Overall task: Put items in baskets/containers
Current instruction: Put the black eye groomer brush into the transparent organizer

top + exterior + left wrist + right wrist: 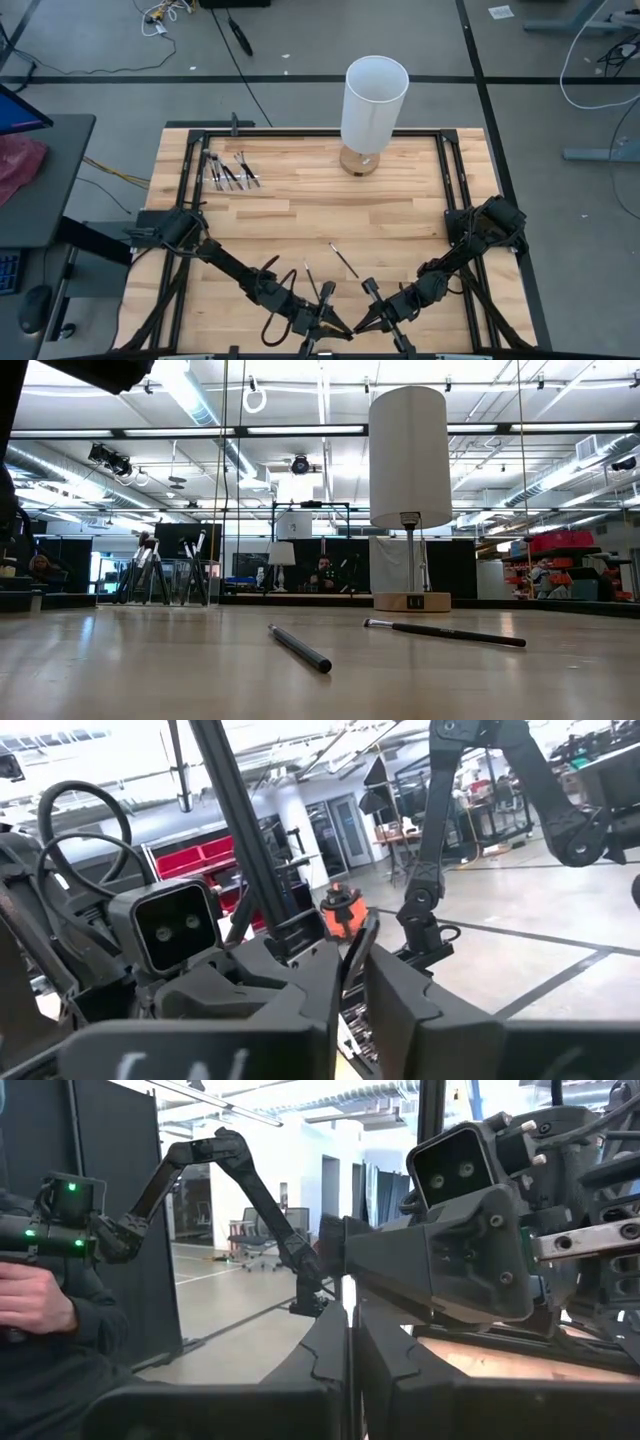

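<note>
Above the table's near edge my two grippers meet tip to tip, my left gripper (335, 322) and my right gripper (362, 322), both shut on one thin dark makeup brush (355, 960). Its dark tuft (331, 1232) shows by the left fingertips. Two more brushes (343, 260) (312, 280) lie flat on the wood in front of them, also seen in the low view (445, 632) (300, 648). Several brushes (228, 170) stand leaning, bunched in a clear holder at the far left. My left gripper pinches the brush's slim shaft (352, 972) between its two fingers, coming nearly level from the table's left. The brush stands across the fingers, lifted clear of the table. My right gripper is shut with its fingers (330, 1350) pressed together, coming nearly level from the table's right. Its own fingers hide where it has the brush. The tuft end (331, 1232) sticks up past its fingertips, beside the left gripper.
A tall white cylinder on a wooden base (372, 100) stands at the far middle. A black frame (190, 150) runs around the table's edges. Bare wood lies between the cylinder and the loose brushes. A person's hand (35, 1305) shows beyond the table.
</note>
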Controlling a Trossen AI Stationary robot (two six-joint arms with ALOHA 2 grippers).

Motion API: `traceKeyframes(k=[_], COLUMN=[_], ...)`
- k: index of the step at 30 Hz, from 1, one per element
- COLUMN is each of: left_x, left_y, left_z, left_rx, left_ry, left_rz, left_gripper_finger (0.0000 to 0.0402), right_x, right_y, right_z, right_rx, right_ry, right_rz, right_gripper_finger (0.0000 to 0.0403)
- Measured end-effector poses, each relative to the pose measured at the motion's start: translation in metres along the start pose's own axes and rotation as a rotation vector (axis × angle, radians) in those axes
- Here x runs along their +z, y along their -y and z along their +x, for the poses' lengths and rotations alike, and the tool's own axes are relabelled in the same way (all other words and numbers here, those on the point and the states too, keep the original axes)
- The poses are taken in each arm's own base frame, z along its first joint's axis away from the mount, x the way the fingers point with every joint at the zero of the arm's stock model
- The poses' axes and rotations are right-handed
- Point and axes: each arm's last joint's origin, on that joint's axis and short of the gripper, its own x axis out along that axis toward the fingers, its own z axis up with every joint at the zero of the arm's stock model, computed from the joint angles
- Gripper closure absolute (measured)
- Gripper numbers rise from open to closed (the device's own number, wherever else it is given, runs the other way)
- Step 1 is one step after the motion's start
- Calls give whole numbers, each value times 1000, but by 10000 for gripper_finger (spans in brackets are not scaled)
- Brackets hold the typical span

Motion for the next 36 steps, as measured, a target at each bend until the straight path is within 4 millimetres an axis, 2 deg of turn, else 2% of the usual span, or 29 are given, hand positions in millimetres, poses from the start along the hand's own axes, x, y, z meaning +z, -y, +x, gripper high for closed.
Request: traceKeyframes(k=[5,10,16,20,25,28,31,36], left_x=[0,0,-1,5,22,33,42,51], left_y=[-1,1,10,16,19,13,-1,-33], left_z=[0,0,-3,-7,-18,-29,-49,-101], left_rx=[5,4,79,201,411,553,690,875], left_ry=[1,-8,-104,-214,-408,-541,-655,-748], left_rz=[6,-2,-2,-6,-13,2,8,-71], left_gripper_finger=[390,388,393,392,389,392,392,391], right_x=[-1,-3,-10,-11,-3,2,2,0], right_y=[0,0,1,1,2,2,3,3], right_z=[0,0,-1,-9,-32,-43,-47,-47], right_rx=[-1,-8,-99,-227,-416,-437,-437,-429], right_ry=[-11,-34,-112,-177,-219,-221,-216,-228], right_rz=[1,10,48,20,43,82,110,118], right_gripper_finger=[394,385,346,315,286,279,278,285])
